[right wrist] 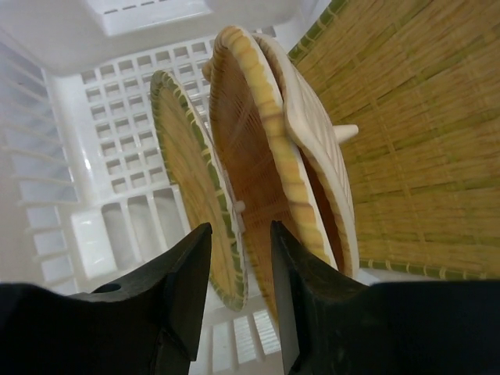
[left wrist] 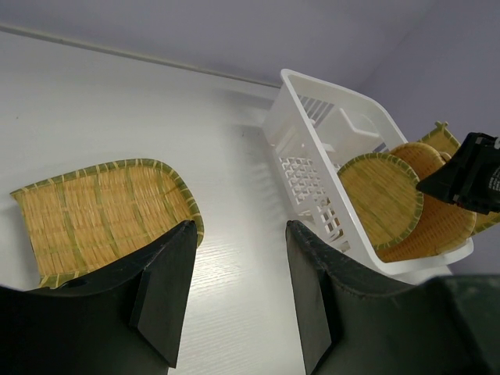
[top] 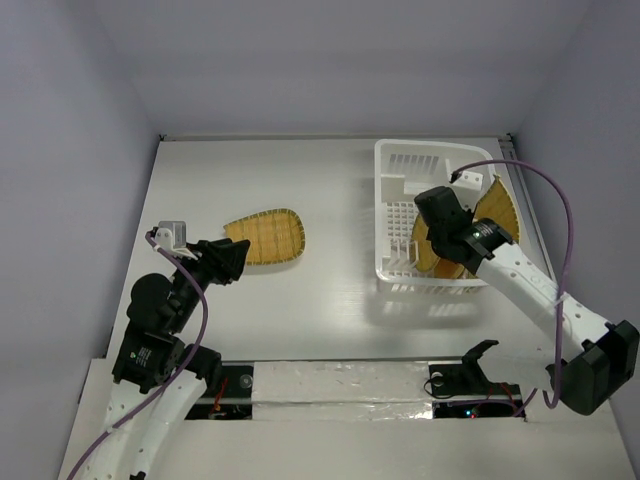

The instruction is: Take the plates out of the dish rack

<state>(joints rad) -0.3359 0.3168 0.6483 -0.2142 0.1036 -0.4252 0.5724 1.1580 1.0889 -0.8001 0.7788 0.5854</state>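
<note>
We see the white bench (top: 330, 320), smooth with a faint wood grain, carrying everything. On its right half stands the dish rack (top: 425, 147), a white plastic rectangular basket with slotted walls and a grid floor. Four woven plates (right wrist: 187, 164) are at it, orange-tan and mostly round with thin green rims. Three stand on edge inside, close together, and a fourth leans at the rack's right wall. A fifth plate (top: 265, 237) of the same weave lies flat on the bench's left half, well apart from the rack. The right end effector (right wrist: 241, 289), smooth and black, is down in the rack with its fingers apart and the nearest standing plate's lower rim in the gap. The left end effector (left wrist: 238, 293) hovers with fingers apart and nothing between them, just beside the fifth plate.
</note>
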